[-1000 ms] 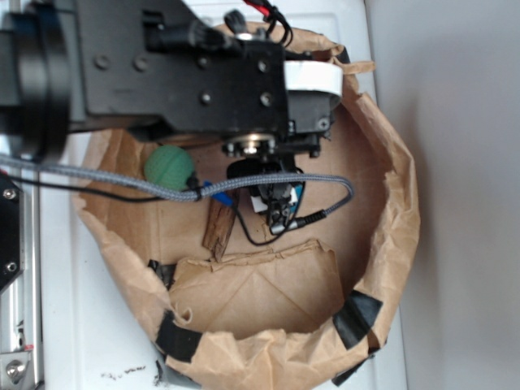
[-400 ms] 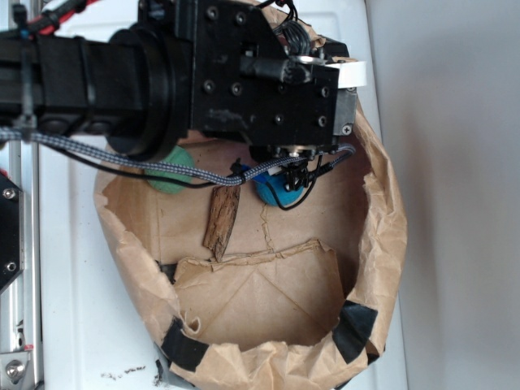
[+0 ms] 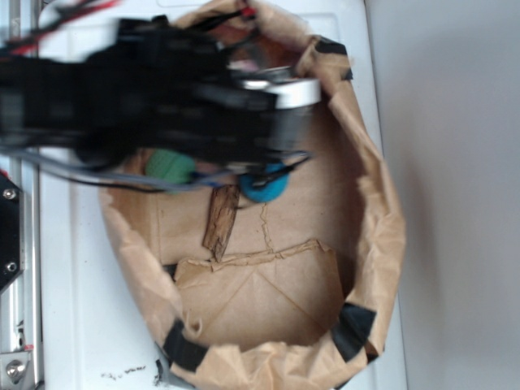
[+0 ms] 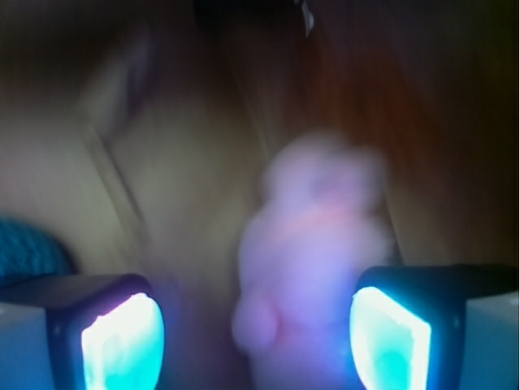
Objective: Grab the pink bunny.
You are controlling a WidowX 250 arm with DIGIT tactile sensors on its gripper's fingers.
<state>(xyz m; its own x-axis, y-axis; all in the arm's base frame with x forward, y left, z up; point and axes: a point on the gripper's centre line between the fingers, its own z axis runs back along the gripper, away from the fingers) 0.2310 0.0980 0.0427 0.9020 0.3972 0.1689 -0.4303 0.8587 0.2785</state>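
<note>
Hanging over the far part of a brown paper bag (image 3: 382, 244), the pincer (image 4: 256, 341) stands open: in the wrist view its two pads (image 4: 122, 341) glow cyan at the lower left and lower right of the frame, with a wide gap between them. The pink bunny (image 4: 313, 252) lies in that gap, directly ahead of the pincer and nearer the right pad than the left one; the view is blurred, so contact between the bunny and either pad cannot be determined. A rounded limb of the bunny projects at its lower left side. Beyond the left pad, at the left edge of the wrist view, part of the blue ball (image 4: 28, 252) is visible on the paper floor of the bag. In the exterior view the black arm (image 3: 146, 97) is motion-blurred and covers the upper section of the bag, so the bunny cannot be seen there. The blue ball (image 3: 262, 184) shows just below the arm, the green ball (image 3: 169, 166) lies further along the arm toward its base, and a brown strip of wood (image 3: 221, 221) rests on the bag floor between and below the two balls. The bag rim carries black tape patches (image 3: 354, 331), and the bag stands on a white counter (image 3: 77, 276).
</note>
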